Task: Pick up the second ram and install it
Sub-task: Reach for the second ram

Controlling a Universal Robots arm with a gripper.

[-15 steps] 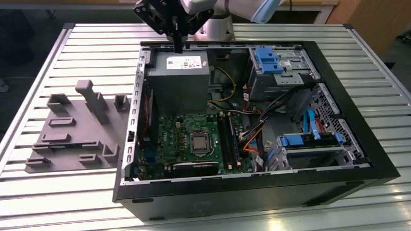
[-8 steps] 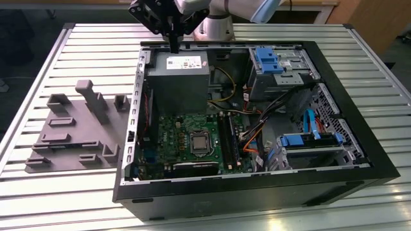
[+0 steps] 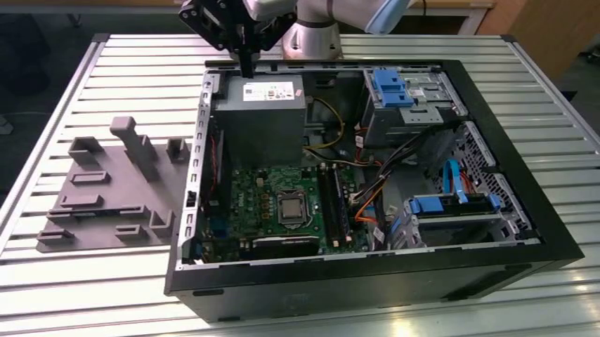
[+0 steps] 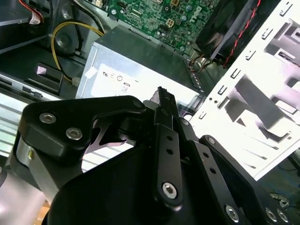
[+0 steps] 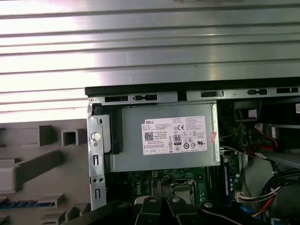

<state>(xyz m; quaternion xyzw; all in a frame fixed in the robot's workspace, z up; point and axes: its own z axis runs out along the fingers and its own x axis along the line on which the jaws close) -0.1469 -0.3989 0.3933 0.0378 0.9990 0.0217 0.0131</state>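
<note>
My gripper point(image 3: 246, 70) hangs above the far rim of the open computer case point(image 3: 525, 246), over the grey power supply point(image 3: 258, 112). Its black fingers point(image 4: 165, 122) are shut, with nothing visible between them. Their tips also appear in the first wrist view, gripper point(image 5: 161, 185). A thin strip with blue flecks point(image 5: 26, 202) lies in a slot of the grey moulded tray point(image 5: 28, 164); it looks like the second ram, though I cannot be sure. The green motherboard point(image 3: 277, 200) lies in the case, with long dark memory slots point(image 3: 333, 203) beside the processor socket.
The grey tray point(image 3: 112, 189) stands on the slatted metal table point(image 3: 112, 63), at the exterior view's left of the case. Blue drive bays point(image 3: 394, 88), loose cables point(image 3: 375, 189) and a black fan point(image 4: 229, 28) crowd the case.
</note>
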